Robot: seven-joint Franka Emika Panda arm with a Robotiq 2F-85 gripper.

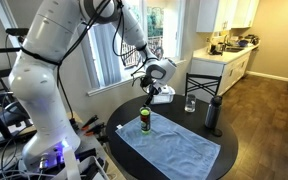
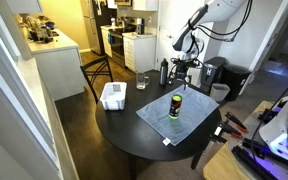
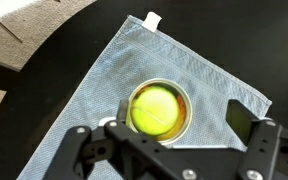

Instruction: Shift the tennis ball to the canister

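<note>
Dark and round, the table has a blue cloth spread on it.

Closest in the wrist view is the hand. Its two fingers are spread wide apart and there is nothing between them. It hangs in the air, right above the canister and well clear of it.

Next comes the tennis ball. It sits inside the canister, near the top, and fills the round opening. The canister stands upright in the middle of the cloth. So the job looks about done.

Farther off on the table are a drinking glass, a black bottle and a white box. None of them touches the canister. White kitchen cupboards are far behind.

What could go wrong? The canister is thin and tall, and it stands on soft cloth. If the hand comes down or swings low to the side, a finger could bump it. Then it could tip over, and the ball could roll out and off the table. Going straight up looks safest.
</note>
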